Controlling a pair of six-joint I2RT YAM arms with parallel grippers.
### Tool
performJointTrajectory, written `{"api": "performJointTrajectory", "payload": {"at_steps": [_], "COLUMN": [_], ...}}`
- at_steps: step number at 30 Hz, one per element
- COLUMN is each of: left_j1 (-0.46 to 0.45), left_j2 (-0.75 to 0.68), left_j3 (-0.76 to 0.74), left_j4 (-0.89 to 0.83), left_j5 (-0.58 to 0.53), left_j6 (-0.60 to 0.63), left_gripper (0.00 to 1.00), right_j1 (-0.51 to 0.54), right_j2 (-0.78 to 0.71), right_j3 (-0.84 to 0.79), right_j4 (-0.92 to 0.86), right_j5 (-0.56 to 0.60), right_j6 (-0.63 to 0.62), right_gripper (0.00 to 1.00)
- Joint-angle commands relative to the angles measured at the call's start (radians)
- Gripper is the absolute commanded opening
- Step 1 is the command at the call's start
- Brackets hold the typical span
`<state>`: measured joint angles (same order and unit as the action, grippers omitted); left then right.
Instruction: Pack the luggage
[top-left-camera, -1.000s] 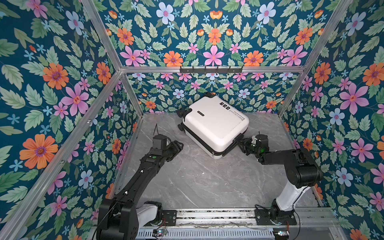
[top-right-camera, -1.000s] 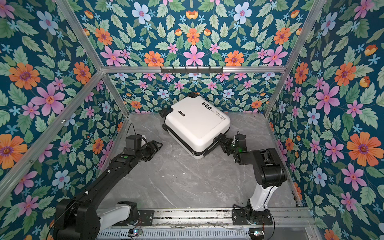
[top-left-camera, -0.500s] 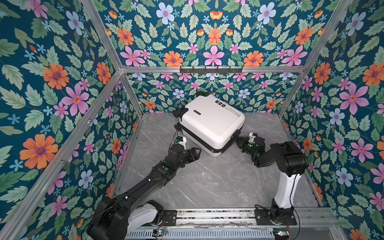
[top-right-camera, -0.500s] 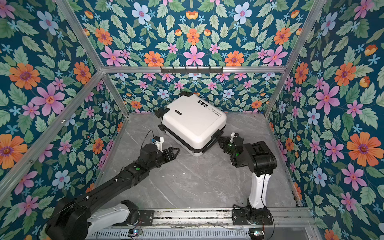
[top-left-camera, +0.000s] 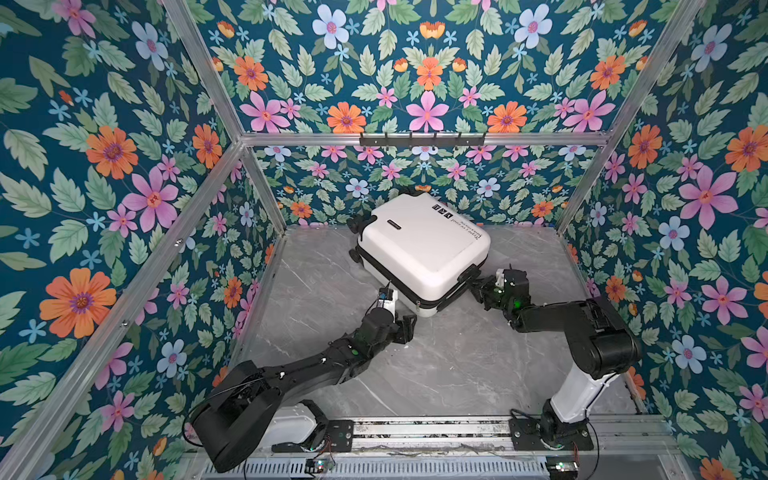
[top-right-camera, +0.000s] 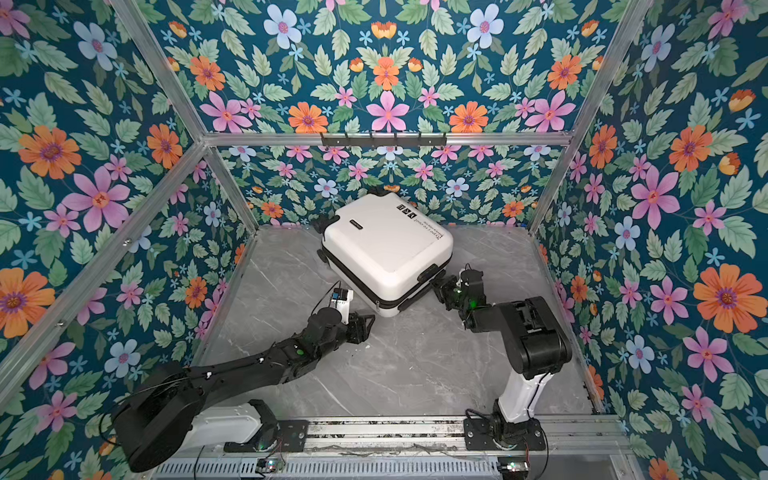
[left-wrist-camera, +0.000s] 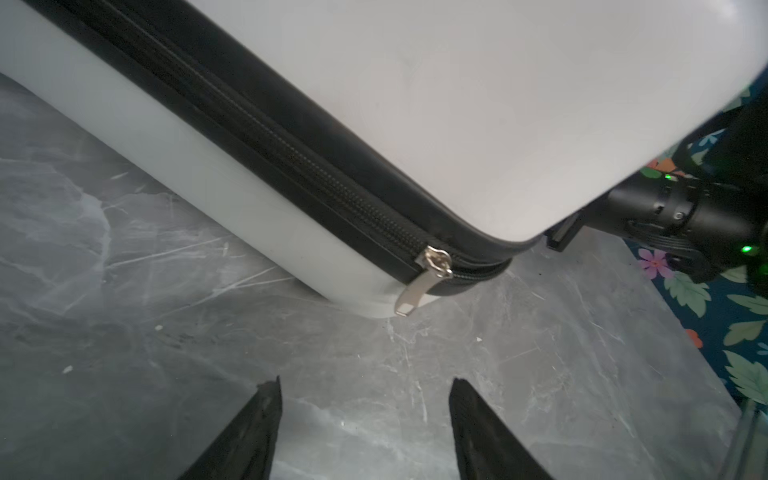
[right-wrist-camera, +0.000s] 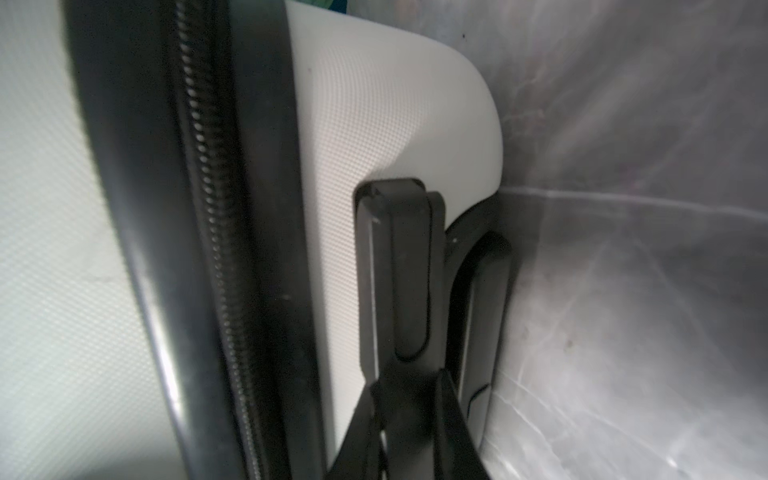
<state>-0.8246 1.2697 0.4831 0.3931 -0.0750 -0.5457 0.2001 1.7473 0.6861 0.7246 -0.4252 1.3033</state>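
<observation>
Since a second ago, the left gripper (left-wrist-camera: 365, 384) has advanced to the luggage's (top-left-camera: 419, 245) near corner, jaws apart, empty, short of its zipper pull (left-wrist-camera: 415, 291). The right gripper (right-wrist-camera: 409, 384) pinches its side handle (right-wrist-camera: 409, 270). The luggage lies on the grey table (top-left-camera: 457, 365), with the floral wall (top-left-camera: 415, 174) behind.

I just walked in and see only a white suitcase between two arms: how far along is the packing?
Looks done: the luggage lies closed, nothing loose beside it. In hand: the right claw is shut on its side handle, while the left claw, open, points at the zipper pull at the near corner. Probably left: working that zipper; what is inside cannot be seen.
</observation>
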Motion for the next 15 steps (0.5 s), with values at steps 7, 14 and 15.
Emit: {"api": "performJointTrajectory", "payload": {"at_steps": [7,14,15], "left_j1": [-0.001,-0.001,-0.001], "left_j2": [0.051,0.076,0.079], "left_j3": [0.025,0.084,0.088], "left_j4": [0.108,0.101,0.099], "left_j5": [0.032,0.073,0.070], "left_j6": [0.114,0.158,0.165], "left_gripper": [0.61,0.60,0.59], "right_j1": [0.025,0.057,0.058], "right_j2": [-0.141,-0.207,-0.218], "right_j3": [-0.012,-0.029,-0.031], "right_j4": [-0.002,-0.051,-0.059], "right_j5": [-0.031,-0.002,0.000], "right_j6": [-0.021,-0.025,-0.025], "right_gripper": [0.00,0.00,0.00]}}
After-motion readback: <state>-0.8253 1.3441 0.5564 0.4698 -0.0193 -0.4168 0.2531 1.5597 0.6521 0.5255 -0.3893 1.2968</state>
